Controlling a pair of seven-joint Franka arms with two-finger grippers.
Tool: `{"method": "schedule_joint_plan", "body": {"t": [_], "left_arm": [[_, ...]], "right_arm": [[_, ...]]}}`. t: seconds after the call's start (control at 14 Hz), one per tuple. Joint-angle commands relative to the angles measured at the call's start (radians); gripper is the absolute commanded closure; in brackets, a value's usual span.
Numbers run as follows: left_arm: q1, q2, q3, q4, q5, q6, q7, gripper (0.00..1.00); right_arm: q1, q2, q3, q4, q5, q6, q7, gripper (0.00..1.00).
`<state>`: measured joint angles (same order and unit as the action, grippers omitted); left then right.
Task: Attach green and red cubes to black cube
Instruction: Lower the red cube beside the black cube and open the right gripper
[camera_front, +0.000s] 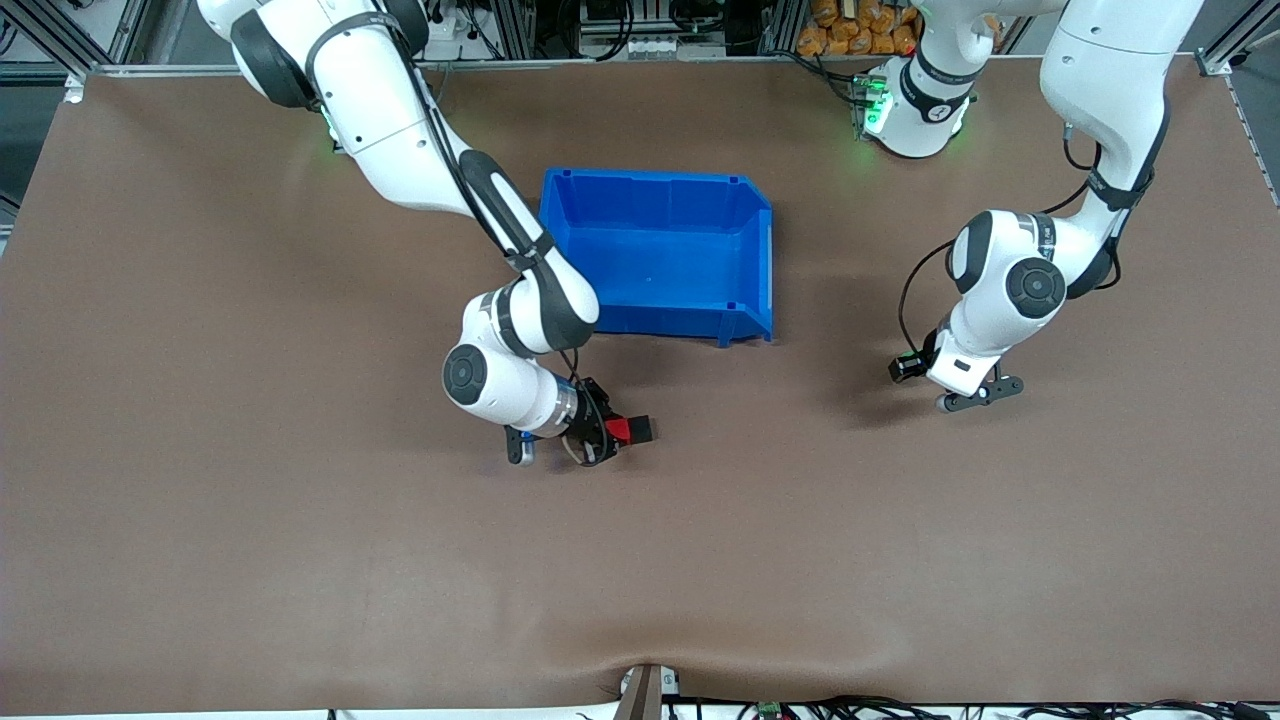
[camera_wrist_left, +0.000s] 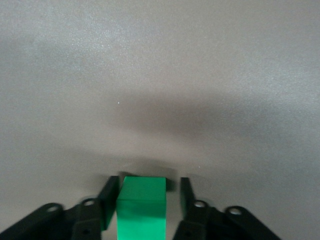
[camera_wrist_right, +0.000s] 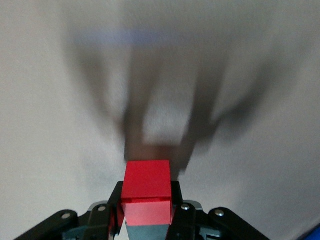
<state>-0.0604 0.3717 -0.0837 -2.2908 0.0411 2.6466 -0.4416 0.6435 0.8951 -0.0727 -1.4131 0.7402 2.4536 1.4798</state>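
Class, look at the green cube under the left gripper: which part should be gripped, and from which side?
Grip the green cube on its two flat, parallel side faces, coming straight down from above. The left gripper, low over the table, straddles it, one finger apart from it. The right gripper, near the blue bin, holds the red cube.

Blue bin (camera_front: 660, 255): open-topped plastic bin, rests on the surface nearer the robots' bases than the front camera; its inside shows nothing but its own blue floor.
Surface (camera_front: 300, 560): brown matte covering, spans the whole working area; a slight ripple shows at the edge nearest the front camera.
Orange items (camera_front: 860, 25): a cluster off the surface, above its top edge, near the left arm's base; too small to identify.
Cables (camera_front: 850, 708): run along the edge nearest the front camera.
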Motion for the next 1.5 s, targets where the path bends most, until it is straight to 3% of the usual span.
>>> {"method": "schedule_joint_plan", "body": {"t": [0.0,0.21,0.29,0.36,0.43,0.57,0.71,0.86,1.0,1.21,1.43], "left_arm": [[-0.004,0.001,-0.002,0.008,0.002,0.010,-0.075,1.00],[-0.064,-0.001,-0.002,0.027,0.002,0.007,-0.256,1.00],[-0.085,0.006,-0.002,0.049,0.002,0.004,-0.329,1.00],[-0.110,0.012,-0.002,0.080,0.002,0.003,-0.400,1.00],[-0.128,0.035,-0.002,0.120,-0.004,-0.002,-0.480,1.00],[-0.192,0.111,-0.004,0.242,-0.010,-0.017,-0.724,1.00],[-0.263,0.209,-0.002,0.386,-0.010,-0.020,-1.031,1.00],[-0.306,0.284,-0.001,0.508,-0.009,-0.039,-1.239,1.00],[-0.328,0.323,-0.002,0.611,-0.013,-0.115,-1.345,1.00],[-0.344,0.360,-0.004,0.700,-0.015,-0.157,-1.520,1.00],[-0.386,0.369,-0.004,0.708,-0.015,-0.158,-1.667,1.00]], "right_arm": [[0.034,0.062,-0.009,0.045,0.016,0.022,0.074,1.00],[0.042,0.113,-0.009,0.118,0.019,0.062,0.175,1.00],[0.045,0.122,-0.009,0.131,0.016,0.062,0.191,0.95],[0.045,0.122,-0.013,0.131,0.007,0.061,0.189,0.61],[0.042,0.116,-0.018,0.131,-0.022,0.058,0.188,0.04],[0.022,0.072,-0.021,0.126,-0.083,0.044,0.192,0.00],[-0.010,0.021,-0.044,0.126,-0.091,0.032,0.186,0.00],[-0.031,-0.011,-0.109,0.141,-0.140,-0.153,0.175,0.00],[-0.067,-0.021,-0.163,0.233,-0.182,-0.344,0.107,0.00],[-0.212,-0.065,-0.164,0.279,-0.174,-0.577,-0.167,0.00],[-0.365,-0.076,-0.165,0.367,-0.177,-0.755,-0.407,0.00]]}}
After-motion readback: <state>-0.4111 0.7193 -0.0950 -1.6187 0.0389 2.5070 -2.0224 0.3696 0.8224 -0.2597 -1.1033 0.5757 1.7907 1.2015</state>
